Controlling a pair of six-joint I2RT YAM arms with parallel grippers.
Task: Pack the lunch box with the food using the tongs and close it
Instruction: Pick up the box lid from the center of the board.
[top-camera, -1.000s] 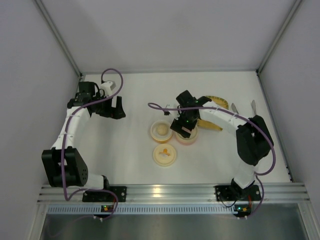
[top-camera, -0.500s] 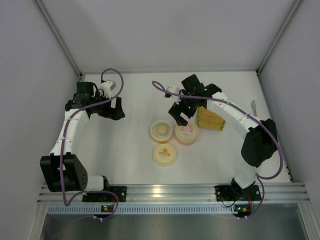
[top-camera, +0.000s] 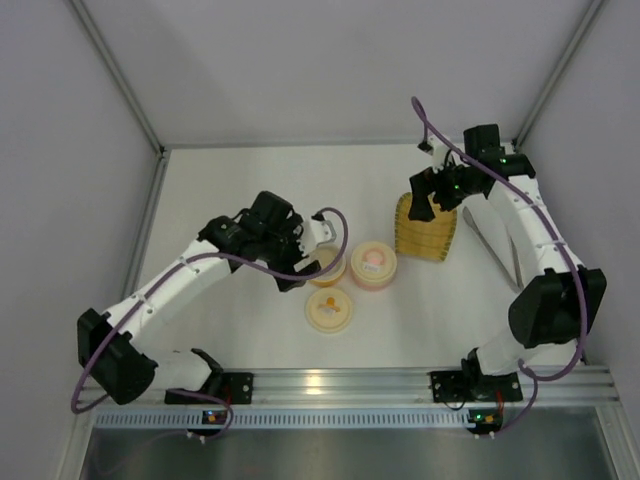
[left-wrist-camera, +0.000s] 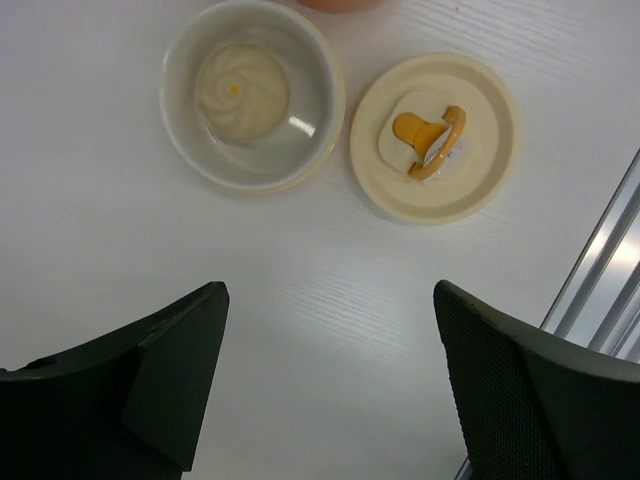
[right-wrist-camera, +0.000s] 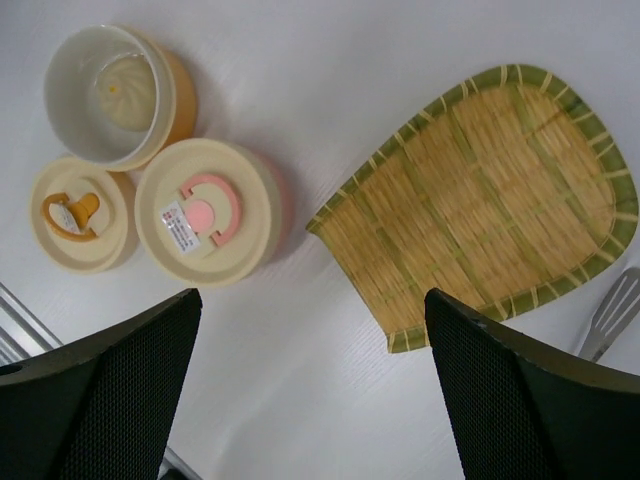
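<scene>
Top external shows white table (top-camera: 250, 180) within grey walls (top-camera: 330, 60).

The left gripper (left-wrist-camera: 327, 300), once far left, now hangs by the open cream-yellow tub (left-wrist-camera: 325, 100) and loose lid (left-wrist-camera: 433, 136), while the right gripper (top-camera: 432, 205), off the pink tub (top-camera: 372, 265), hovers above the tray (top-camera: 428, 240).

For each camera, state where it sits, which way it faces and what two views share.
Top external: above and behind, looking down at the table; left arm and right arm show.
Left wrist: faces down; left gripper frames the open tub and loose lid.
Right wrist: faces down; right gripper frames the woven tray.
Shared: both wrist views show that tub and lid.
</scene>
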